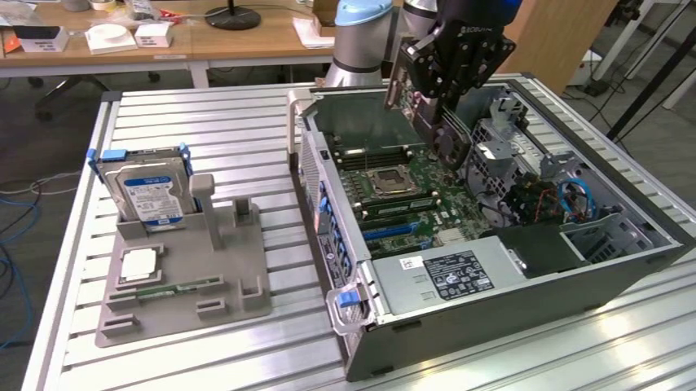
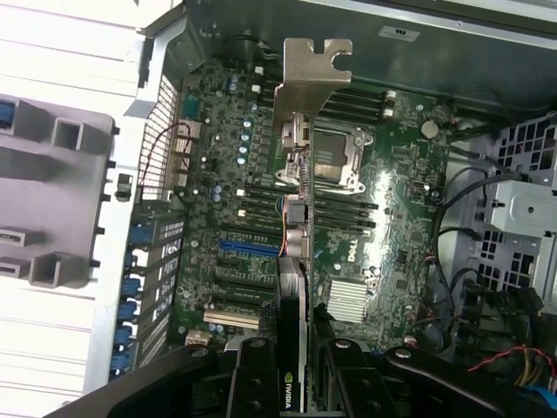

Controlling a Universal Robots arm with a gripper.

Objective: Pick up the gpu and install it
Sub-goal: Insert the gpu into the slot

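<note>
Close beside the computer case (image 1: pixel 511 314), toward the exterior view's left, a grey holder (image 1: pixel 234 281) lies on the slatted metal table (image 1: pixel 218 130). A hard drive (image 1: pixel 152 195) with a blue-white label stands upright in the end of the holder that is farther from the camera. A square processor chip (image 1: pixel 139 265) and a slim RAM stick (image 1: pixel 179 287) lie flat in the nearer part of it.

The case lies on its side with the open side up. Inside it the green motherboard (image 1: pixel 435 220) is visible, with the processor socket (image 1: pixel 389 183) near its middle and the power supply (image 1: pixel 457 273) at the end of the case closest to the camera. The light blue robot arm (image 1: pixel 359 41) rises behind the case.

Over the far part of the case hangs the gripper (image 1: pixel 435 81), and its jaws are clamped on the gpu (image 1: pixel 448 134). The dark card hangs from the gripper above the case, clear of the board.

In the wrist view the gpu (image 2: pixel 296 287) is seen on its edge between the black fingers (image 2: pixel 257 374) of the gripper (image 2: pixel 296 348). Its silvery bracket (image 2: pixel 313 74) is at the end away from the gripper, and the motherboard (image 2: pixel 409 174) is beneath it.

In the part of the case toward the exterior view's right, blue cables (image 1: pixel 576 199) curl beside the metal drive cages.
</note>
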